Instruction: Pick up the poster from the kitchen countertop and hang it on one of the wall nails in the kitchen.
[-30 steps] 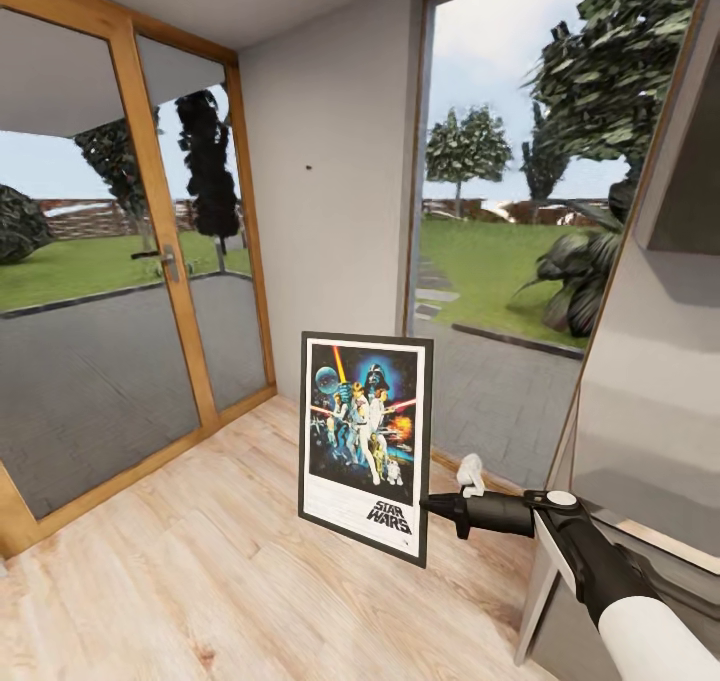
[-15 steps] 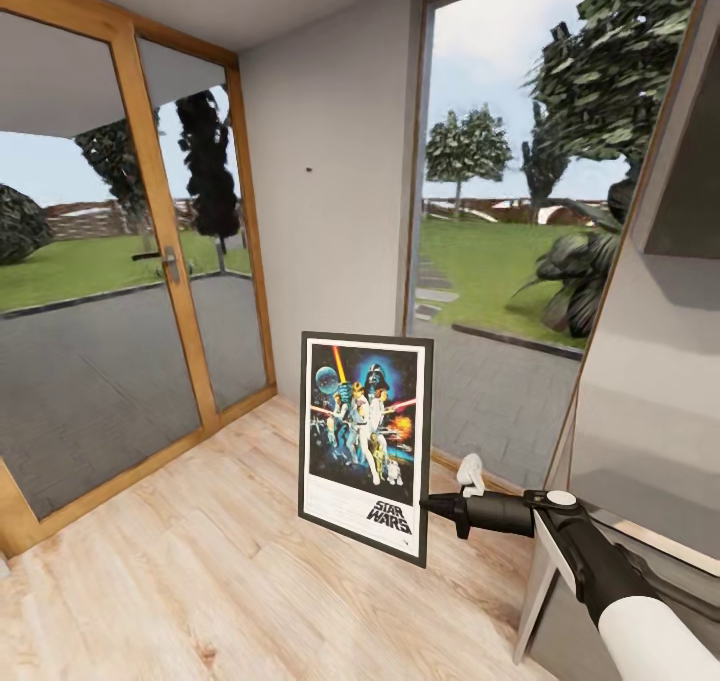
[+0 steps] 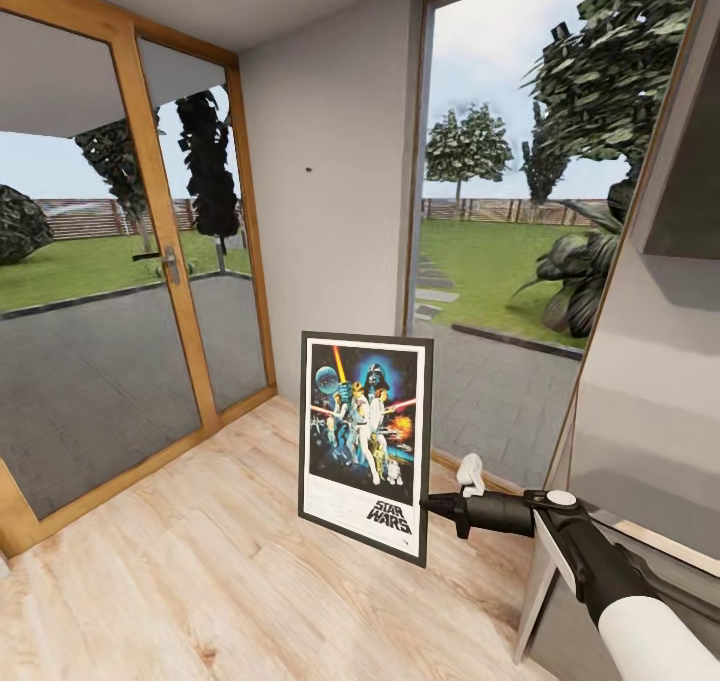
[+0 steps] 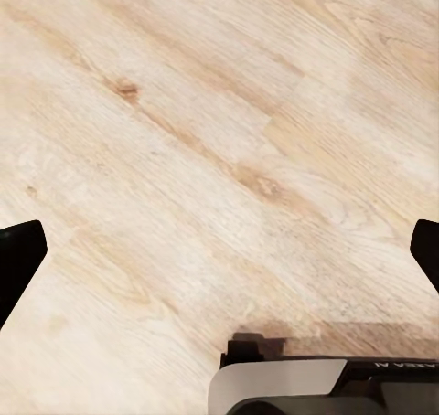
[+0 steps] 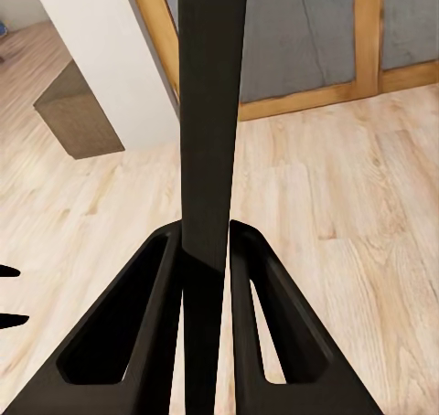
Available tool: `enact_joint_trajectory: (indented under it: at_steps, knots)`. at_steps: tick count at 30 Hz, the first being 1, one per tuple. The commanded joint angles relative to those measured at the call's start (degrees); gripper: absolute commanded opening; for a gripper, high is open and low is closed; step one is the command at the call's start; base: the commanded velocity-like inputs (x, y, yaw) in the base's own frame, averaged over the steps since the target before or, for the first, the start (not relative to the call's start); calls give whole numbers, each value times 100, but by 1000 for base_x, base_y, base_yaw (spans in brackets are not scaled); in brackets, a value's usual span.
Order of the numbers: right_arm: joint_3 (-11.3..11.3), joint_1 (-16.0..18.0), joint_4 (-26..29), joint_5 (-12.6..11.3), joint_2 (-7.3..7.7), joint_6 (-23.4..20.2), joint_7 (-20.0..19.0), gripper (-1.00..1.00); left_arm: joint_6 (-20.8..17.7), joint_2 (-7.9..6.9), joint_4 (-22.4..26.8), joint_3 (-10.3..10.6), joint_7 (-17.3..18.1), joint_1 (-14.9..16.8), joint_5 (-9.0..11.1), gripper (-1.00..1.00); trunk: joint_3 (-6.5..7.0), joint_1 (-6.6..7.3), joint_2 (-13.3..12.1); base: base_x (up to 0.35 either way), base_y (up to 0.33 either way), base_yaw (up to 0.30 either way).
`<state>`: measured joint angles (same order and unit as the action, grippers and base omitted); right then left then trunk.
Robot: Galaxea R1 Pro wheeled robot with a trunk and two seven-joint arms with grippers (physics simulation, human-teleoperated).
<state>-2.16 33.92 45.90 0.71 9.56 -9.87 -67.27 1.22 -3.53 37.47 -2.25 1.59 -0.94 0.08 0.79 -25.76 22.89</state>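
I am standing inside a home, by its garden side: pale wooden floor (image 3: 200, 581), a wood-framed glass door (image 3: 120, 261) with a handle, a plain grey wall (image 3: 330, 161), and lawn and trees showing through a tall window (image 3: 500, 241).

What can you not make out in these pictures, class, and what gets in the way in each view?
- Right wrist view: the poster is edge-on between the right gripper fingers, so its artwork is hidden.
- Head view: the wall nail is a tiny dot; its shape is unreadable.
- Left wrist view: the left gripper fingertips are cut off by the picture's edges over the wooden floor.
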Motion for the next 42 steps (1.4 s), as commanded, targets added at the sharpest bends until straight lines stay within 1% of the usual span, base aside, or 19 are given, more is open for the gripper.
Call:
enact_joint_trajectory:
  at_steps: [1, 19, 33, 42]
  knots:
    - [-4, 1, 7, -1, 2, -58, -23, -100, 8, 2, 5, -12, 17, -3, 1, 100, -1, -2, 3, 0, 0, 0]
    - [-6, 1, 16, -3, 2, -53, -23, -100, 18, 2, -12, -33, 8, -3, -8, 100, -1, -2, 3, 0, 8, 0]
    - [-6, 1, 16, 0, 2, -55, -23, -100, 18, 2, -12, -47, 8, -3, 0, 100, -1, -2, 3, 18, 255, 0]
    - [-5, 1, 16, 4, 2, -54, -23, -100, 10, 2, -20, -47, 16, -3, 1, 100, -1, -2, 3, 174, 282, 0]
